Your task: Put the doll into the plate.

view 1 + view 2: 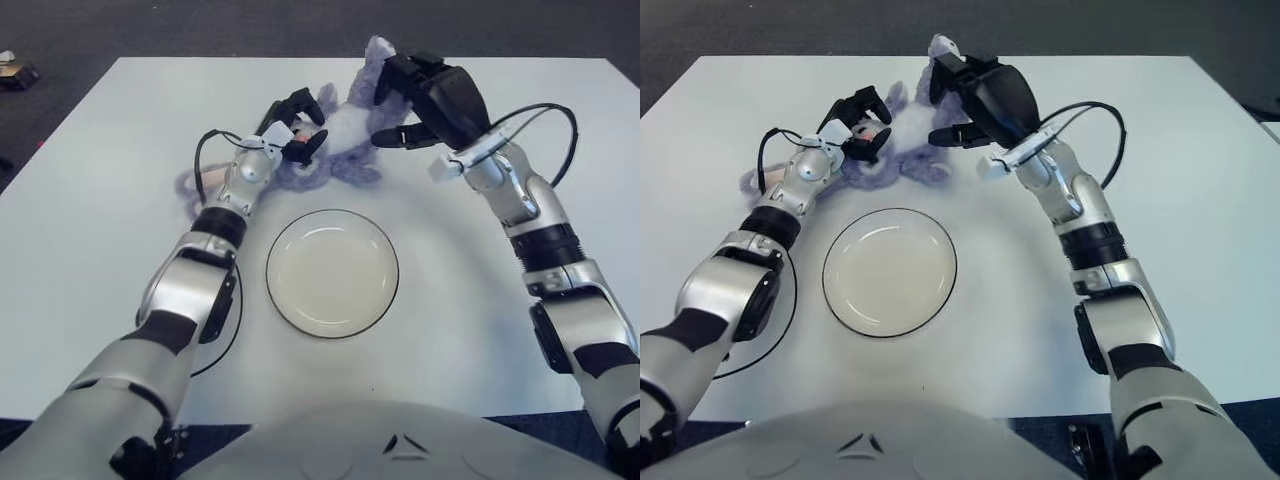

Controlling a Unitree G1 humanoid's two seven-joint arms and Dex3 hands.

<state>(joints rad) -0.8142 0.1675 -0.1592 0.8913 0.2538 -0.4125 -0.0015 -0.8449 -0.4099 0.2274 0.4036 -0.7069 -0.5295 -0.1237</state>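
Both hands on doll (335,140) behind plate (332,272): left hand (290,125) gripping it, right hand (425,95) fingers spread over it. White table (90,240).

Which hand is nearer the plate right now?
Left. The left hand is on the doll just beyond the plate's far-left rim; the right hand is over the doll's right side, farther back.
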